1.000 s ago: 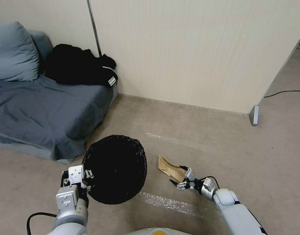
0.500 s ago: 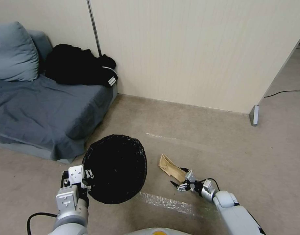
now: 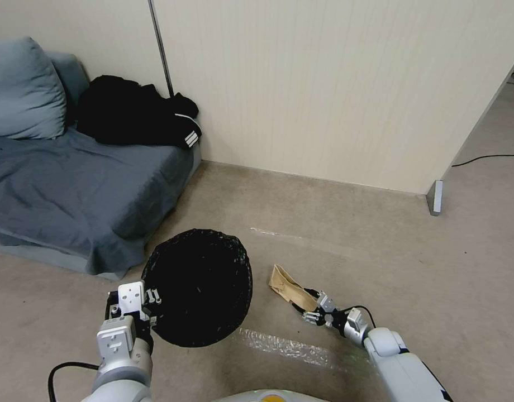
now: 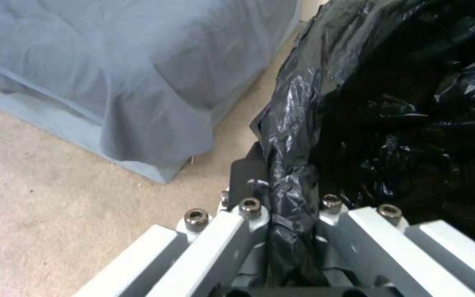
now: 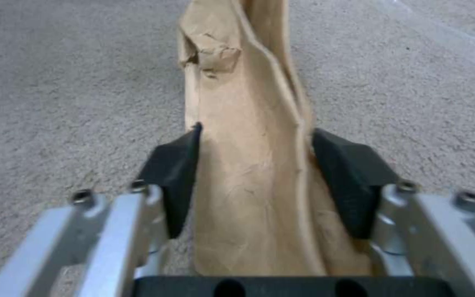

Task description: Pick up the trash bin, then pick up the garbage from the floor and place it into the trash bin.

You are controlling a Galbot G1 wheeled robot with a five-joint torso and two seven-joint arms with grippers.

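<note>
The trash bin (image 3: 195, 287), lined with a crinkled black bag, hangs tilted just above the floor, its mouth facing up at me. My left gripper (image 3: 148, 304) is shut on its near-left rim; in the left wrist view the left gripper (image 4: 284, 194) pinches the black liner (image 4: 298, 123). To the bin's right, a crumpled tan paper bag (image 3: 285, 283) of garbage lies on the carpet. My right gripper (image 3: 312, 307) is low at its near end. In the right wrist view both black pads (image 5: 174, 173) of the right gripper (image 5: 254, 165) stand either side of the paper bag (image 5: 237, 82).
A grey-covered sofa (image 3: 72, 190) with a pillow (image 3: 22, 89) and black clothing (image 3: 134, 117) stands at the left. A beige partition wall (image 3: 335, 95) closes the back, with a grey foot (image 3: 436, 198) and a black cable (image 3: 486, 159) at the right. Shiny tape (image 3: 285, 346) marks the carpet.
My right gripper moved down over the paper bag's near end and its fingers closed from wide open to half open around the bag. The left arm and the bin stayed still.
</note>
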